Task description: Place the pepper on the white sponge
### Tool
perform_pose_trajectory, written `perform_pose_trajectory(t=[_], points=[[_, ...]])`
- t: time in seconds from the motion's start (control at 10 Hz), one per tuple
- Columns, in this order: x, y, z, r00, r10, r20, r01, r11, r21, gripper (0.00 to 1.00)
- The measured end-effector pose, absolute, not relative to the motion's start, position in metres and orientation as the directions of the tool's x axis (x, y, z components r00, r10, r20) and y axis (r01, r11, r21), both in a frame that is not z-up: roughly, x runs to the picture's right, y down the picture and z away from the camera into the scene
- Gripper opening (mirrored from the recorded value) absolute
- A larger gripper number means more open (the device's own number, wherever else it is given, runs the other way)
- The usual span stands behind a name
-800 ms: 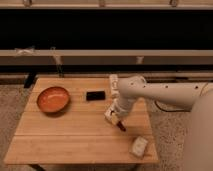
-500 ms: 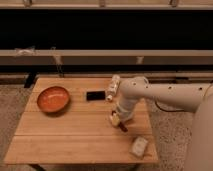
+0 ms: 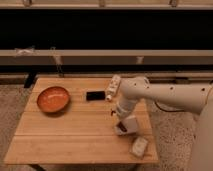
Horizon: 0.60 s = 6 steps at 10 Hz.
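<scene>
The pepper (image 3: pixel 121 128) is gripped in the closed hand (image 3: pixel 124 126), which is held low over the bench (image 3: pixel 70 135). The sponge (image 3: pixel 139 146) is seen near it, by the front right corner, untouched by the pepper. A bowl (image 3: pixel 53 99) is set well apart, at the left.

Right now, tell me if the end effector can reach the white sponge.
Probably yes: the end effector is at the pepper, close to the white sponge, and nothing stands between them.
</scene>
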<state>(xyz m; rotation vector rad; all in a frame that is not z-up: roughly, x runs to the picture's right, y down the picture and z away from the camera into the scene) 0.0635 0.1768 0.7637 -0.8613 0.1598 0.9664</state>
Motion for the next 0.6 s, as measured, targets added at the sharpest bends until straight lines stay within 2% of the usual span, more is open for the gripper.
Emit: perform_pose_trajectory(t=[0.6], points=[[0.051,0.161,0.746,0.577,0.686,-0.444,-0.772,0.279,-0.572,0.0]])
